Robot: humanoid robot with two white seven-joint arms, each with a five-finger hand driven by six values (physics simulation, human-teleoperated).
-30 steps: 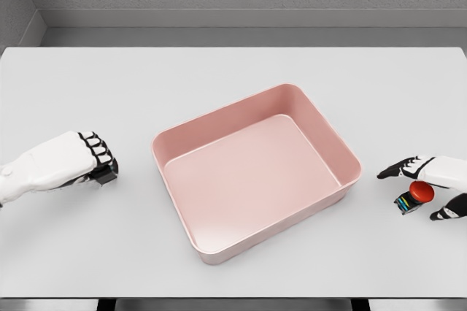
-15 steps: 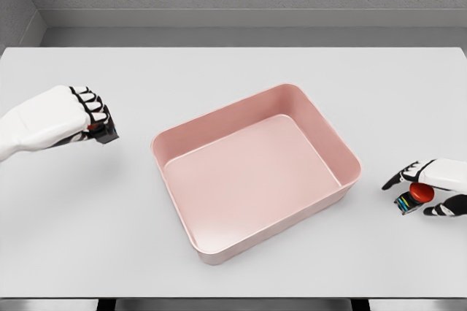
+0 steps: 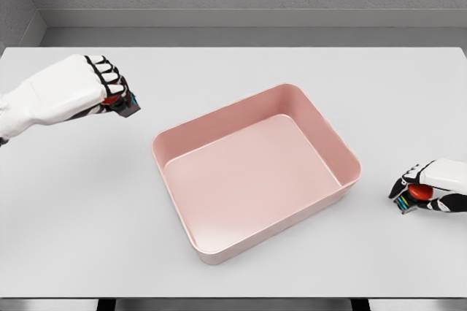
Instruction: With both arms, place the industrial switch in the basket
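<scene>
A pink rectangular basket (image 3: pixel 332 139) sits in the middle of the white table. My left hand (image 3: pixel 109 92) is raised above the table left of the basket, shut on a small dark industrial switch (image 3: pixel 125 104) with a red button that pokes out below the fingers. At the right edge my right hand (image 3: pixel 417 188) is low on the table, its fingers curled around a second switch (image 3: pixel 411 195) with a red button and a dark base.
The white table (image 3: pixel 233 63) stretches wide behind and in front of the basket. A grey wall runs along the back edge.
My left hand has lifted its switch off the table and carried it up and right toward the basket. The right hand's fingers have closed around the red-button switch.
</scene>
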